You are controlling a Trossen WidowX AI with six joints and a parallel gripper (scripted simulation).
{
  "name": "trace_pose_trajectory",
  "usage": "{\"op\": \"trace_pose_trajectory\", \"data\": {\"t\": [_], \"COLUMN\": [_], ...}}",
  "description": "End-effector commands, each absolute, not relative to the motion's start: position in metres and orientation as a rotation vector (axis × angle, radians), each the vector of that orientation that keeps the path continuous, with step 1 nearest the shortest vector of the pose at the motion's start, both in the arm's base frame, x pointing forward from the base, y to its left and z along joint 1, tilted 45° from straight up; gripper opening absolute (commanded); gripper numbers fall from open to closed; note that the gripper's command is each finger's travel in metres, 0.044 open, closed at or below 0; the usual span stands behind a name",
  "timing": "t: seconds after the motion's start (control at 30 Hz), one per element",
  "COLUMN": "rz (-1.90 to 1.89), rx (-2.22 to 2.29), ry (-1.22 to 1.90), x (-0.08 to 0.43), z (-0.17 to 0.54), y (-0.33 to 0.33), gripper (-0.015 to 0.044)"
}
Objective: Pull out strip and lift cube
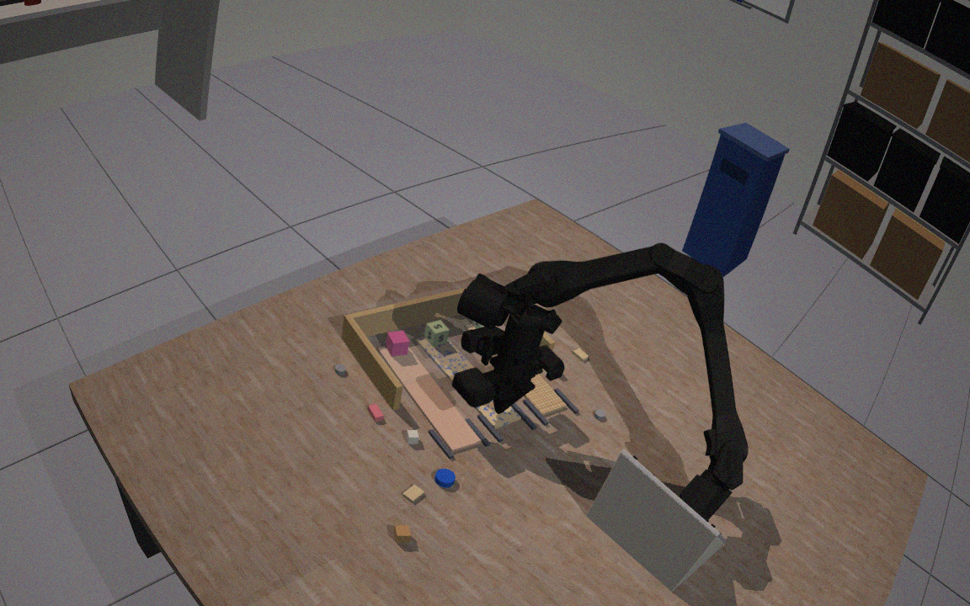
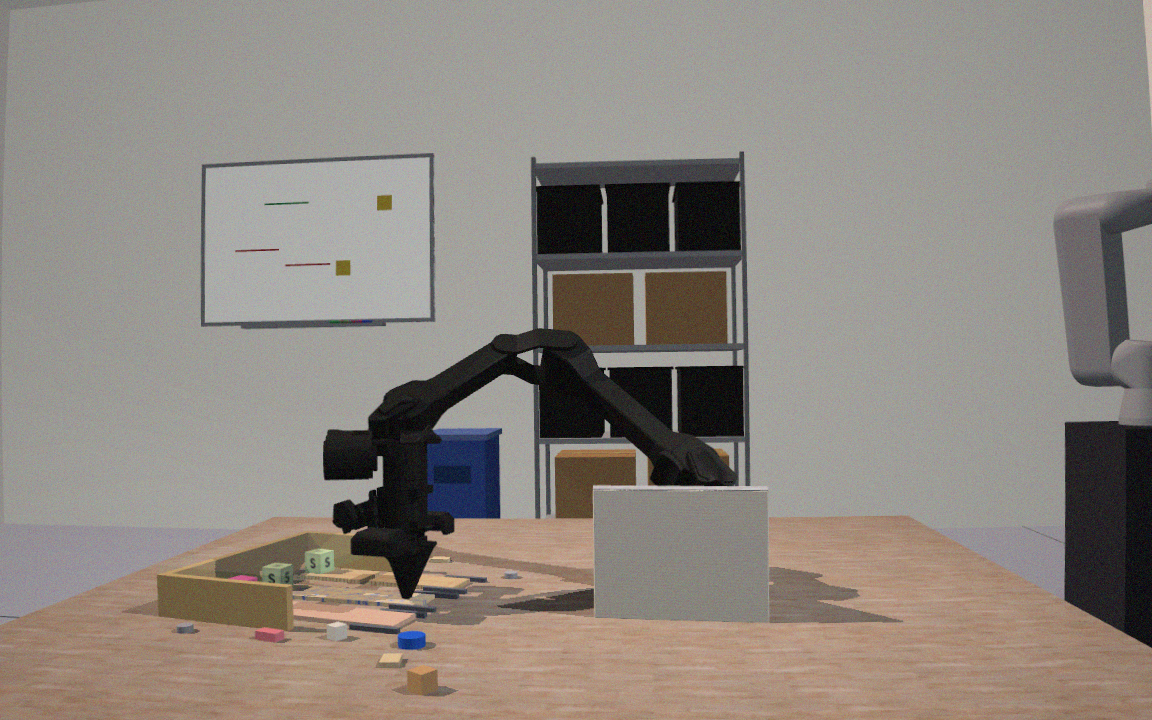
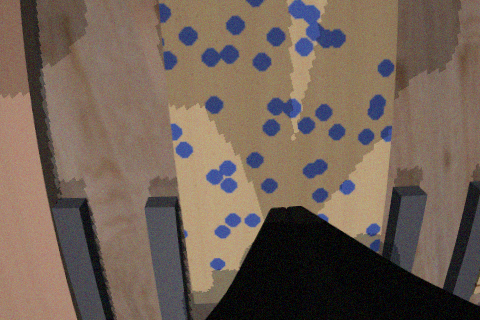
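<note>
The table (image 1: 247,422) (image 2: 517,680) bears everything, and the black arm (image 1: 715,338) (image 2: 473,367) arches over it from behind a pale upright panel (image 1: 650,519) (image 2: 680,553), which seems placed to screen its foot from one side. A low wooden frame (image 1: 371,361) (image 2: 224,600) walls the far ends of the strips, probably so that each can leave only by its near end. The pink strip (image 1: 428,399) (image 2: 356,616) (image 3: 15,185) carries a plain magenta cube (image 1: 397,342), likely a decoy. The blue-spotted strip (image 1: 452,363) (image 3: 280,85) lies between dark rails (image 3: 162,255), presumably there to keep its pull straight. Its far end is by a green cube marked with an S-like sign (image 1: 436,332) (image 2: 277,574); a second marked cube (image 2: 319,561) sits farther over (two labels, so the unbroken strip must decide). Whether the spotted strip is whole I cannot tell, as the arm hides its middle from above. The pincer (image 1: 502,406) (image 2: 407,594) (image 3: 286,222) is pressed together on nothing, pointing down over the spotted strip's near end, perhaps to drag it by touch.
</note>
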State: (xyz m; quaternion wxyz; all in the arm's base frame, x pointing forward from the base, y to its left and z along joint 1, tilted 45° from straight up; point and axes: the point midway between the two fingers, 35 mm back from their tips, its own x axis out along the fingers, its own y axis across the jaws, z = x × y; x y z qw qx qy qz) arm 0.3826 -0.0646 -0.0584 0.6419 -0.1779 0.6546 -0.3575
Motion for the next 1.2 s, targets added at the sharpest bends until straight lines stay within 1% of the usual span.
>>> {"op": "trace_pose_trajectory", "data": {"t": [0.0,0.47,1.17], "rz": [-0.820,-0.820,-0.819], "rx": [-0.407,-0.407,-0.407], "ry": [1.494,1.494,1.496], "x": [0.383,0.385,0.354], "z": [-0.061,-0.062,-0.067], "y": [-0.068,-0.068,-0.060], "gripper": [0.0000,0.0000,0.0000]}}
